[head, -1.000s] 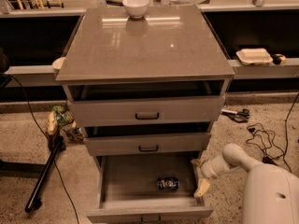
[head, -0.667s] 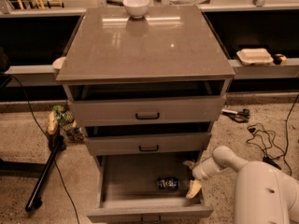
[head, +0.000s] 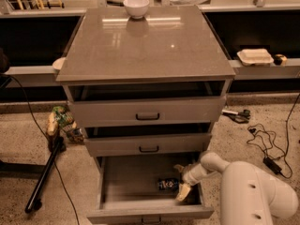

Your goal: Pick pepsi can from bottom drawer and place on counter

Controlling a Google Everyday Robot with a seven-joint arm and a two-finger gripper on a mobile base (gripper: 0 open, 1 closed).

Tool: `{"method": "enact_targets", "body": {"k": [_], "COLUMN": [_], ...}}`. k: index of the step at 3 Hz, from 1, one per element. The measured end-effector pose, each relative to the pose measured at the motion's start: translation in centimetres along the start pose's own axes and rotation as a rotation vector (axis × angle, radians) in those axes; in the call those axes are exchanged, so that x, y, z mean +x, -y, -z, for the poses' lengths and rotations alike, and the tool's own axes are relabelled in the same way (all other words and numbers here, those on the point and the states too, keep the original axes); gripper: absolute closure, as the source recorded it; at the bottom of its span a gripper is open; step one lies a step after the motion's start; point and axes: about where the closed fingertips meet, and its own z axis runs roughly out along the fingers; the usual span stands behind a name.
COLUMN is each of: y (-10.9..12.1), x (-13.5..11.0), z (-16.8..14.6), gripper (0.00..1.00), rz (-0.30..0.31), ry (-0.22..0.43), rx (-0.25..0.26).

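The pepsi can (head: 168, 184) lies on its side on the floor of the open bottom drawer (head: 126, 191), right of middle. My gripper (head: 181, 180) is inside the drawer just right of the can, its two pale fingers spread open, one finger (head: 183, 191) in front and one behind. The can lies at the mouth of the open fingers and is not held. The white arm comes in from the lower right. The counter (head: 145, 46) is the glossy grey-brown top above the drawers.
A white bowl (head: 136, 6) stands at the counter's back edge. The two upper drawers (head: 147, 111) are slightly open. A black pole (head: 44, 179) and a bag lie on the floor at left. Cables (head: 265, 144) lie at right. A takeaway box (head: 255, 56) sits on the right ledge.
My gripper has moved left from the drawer's right side wall into the drawer, up to the can. The can has not moved.
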Motion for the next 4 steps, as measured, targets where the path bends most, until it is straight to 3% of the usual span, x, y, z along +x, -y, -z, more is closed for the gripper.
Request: {"method": "enact_targets", "body": {"k": [2,3,4], "y": [2.0,2.3,2.2], "x": [1.2,1.7,1.9], "z": [-3.6,-4.5,-5.0], "gripper": [0.00,0.16,0.39], "rz": [-0.024,-0.032,-0.037], "ry": [0.002,0.006,0.007], "rx": [-0.005,0.004,0.007]}}
